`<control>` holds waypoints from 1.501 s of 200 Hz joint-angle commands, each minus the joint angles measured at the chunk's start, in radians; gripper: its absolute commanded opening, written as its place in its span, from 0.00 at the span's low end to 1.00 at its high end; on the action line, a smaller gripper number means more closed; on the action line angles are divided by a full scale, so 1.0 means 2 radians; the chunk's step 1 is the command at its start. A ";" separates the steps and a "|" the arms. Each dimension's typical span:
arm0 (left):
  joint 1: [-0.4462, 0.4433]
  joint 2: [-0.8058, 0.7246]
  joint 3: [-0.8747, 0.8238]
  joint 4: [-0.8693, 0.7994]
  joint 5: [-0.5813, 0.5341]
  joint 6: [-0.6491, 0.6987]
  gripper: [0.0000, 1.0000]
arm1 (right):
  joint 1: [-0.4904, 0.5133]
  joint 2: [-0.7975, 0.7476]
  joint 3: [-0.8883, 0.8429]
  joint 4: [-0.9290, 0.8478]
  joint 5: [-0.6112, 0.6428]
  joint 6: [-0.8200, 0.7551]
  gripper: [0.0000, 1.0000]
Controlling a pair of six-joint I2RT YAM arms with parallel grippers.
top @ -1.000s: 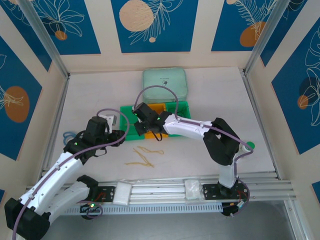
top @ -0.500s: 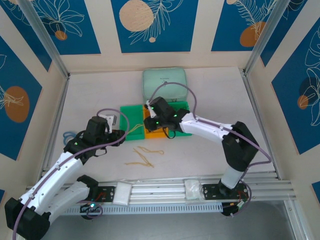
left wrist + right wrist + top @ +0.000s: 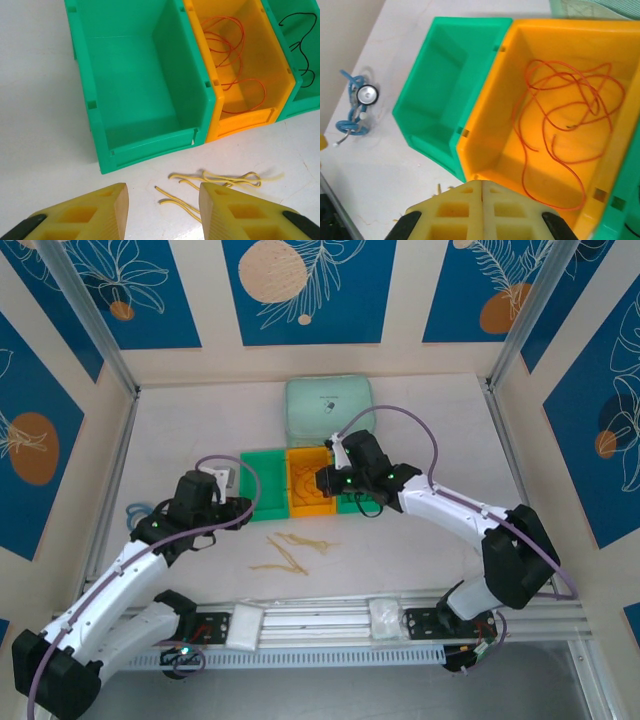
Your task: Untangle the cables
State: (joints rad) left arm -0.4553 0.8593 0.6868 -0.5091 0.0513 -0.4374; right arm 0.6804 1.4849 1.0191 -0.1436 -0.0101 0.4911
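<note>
Overhead, right gripper hangs above orange bin.

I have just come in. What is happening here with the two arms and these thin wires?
Two robot arms are separating tangled cables into bins. The orange-red cable lies in the orange bin, the black cable in the right green bin; the left green bin is empty. The pale yellow cables lie on the table near the bins, with the left gripper part open, well above the table to their left. The right gripper is shut, empty, over the orange bin.
</note>
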 commanded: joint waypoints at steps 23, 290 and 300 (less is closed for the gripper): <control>0.007 -0.007 -0.003 0.009 0.039 0.021 0.43 | 0.007 0.011 0.017 0.000 -0.048 0.006 0.10; -0.073 0.069 0.029 -0.022 0.052 0.051 0.40 | 0.060 0.019 -0.106 -0.180 -0.050 0.070 0.23; -0.074 0.070 0.029 -0.022 0.053 0.051 0.40 | 0.060 0.009 -0.108 -0.181 -0.050 0.070 0.23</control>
State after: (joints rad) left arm -0.6109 1.0142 0.7452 -0.5251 0.1711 -0.3332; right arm 0.8013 1.5623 0.8257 -0.4816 -0.1223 0.6155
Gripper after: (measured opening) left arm 0.399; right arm 0.227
